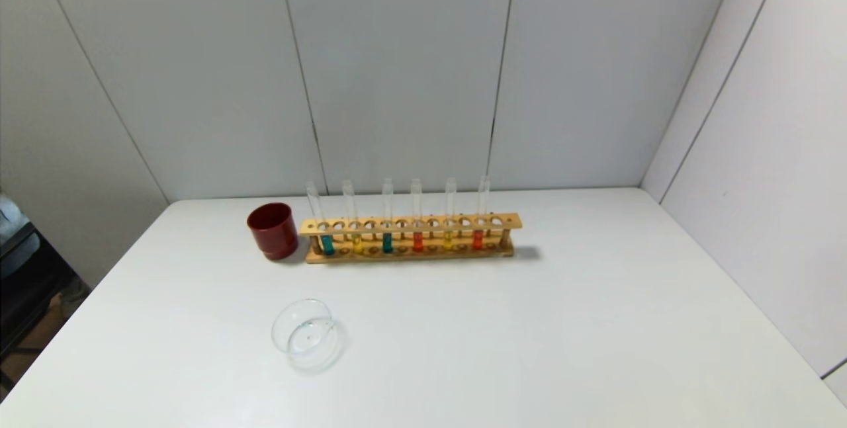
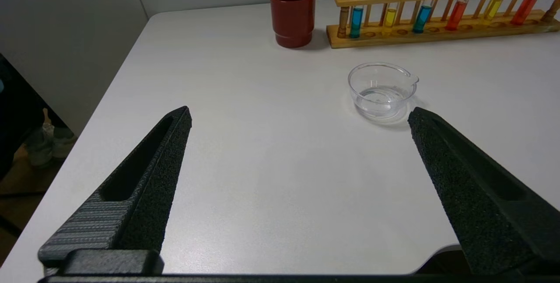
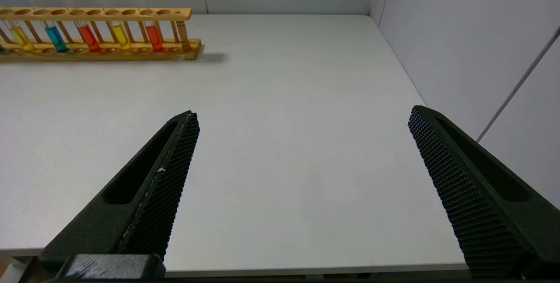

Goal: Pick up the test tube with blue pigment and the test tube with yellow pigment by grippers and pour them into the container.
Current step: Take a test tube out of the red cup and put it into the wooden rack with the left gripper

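A wooden rack (image 1: pixel 410 239) of two drilled rails stands at the back of the smooth white surface (image 1: pixel 529 335), holding six slim glass tubes upright. The blue tube (image 2: pixel 356 22) is at the rack's left end, beside the round dark red cup (image 1: pixel 272 230); a darker teal tube (image 2: pixel 421 18) stands two places along. A yellow tube (image 2: pixel 390 17) sits between them, another yellow one (image 2: pixel 493 8) between the two orange-red tubes. The clear glass dish (image 1: pixel 307 335), low with a pouring lip, stands alone well in front of the rack. Both grippers hang over the near edge, out of the head view: the left gripper (image 2: pixel 299 119) and right gripper (image 3: pixel 302 119) each have black, rough-textured tapering fingers spread wide, holding nothing.
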You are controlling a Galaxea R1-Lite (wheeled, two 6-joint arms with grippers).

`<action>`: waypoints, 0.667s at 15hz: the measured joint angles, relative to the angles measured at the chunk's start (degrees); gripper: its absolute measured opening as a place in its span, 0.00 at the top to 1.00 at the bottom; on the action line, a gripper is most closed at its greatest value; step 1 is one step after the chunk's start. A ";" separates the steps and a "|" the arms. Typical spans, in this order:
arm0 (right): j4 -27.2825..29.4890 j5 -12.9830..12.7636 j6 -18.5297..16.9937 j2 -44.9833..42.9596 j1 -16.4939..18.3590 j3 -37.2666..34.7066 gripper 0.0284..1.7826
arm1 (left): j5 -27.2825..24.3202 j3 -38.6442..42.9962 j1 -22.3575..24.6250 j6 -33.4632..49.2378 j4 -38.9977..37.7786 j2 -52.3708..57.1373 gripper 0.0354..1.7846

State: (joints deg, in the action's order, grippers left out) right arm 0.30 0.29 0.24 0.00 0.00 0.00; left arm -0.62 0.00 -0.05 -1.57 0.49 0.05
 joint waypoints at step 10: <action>0.02 0.00 -0.02 0.00 0.00 0.00 0.02 | -7.56 -14.47 0.00 -1.54 12.98 -1.45 0.02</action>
State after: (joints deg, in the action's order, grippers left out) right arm 0.33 0.29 0.22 0.00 0.00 0.00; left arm -8.18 -14.47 -0.05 -3.11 13.47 -1.40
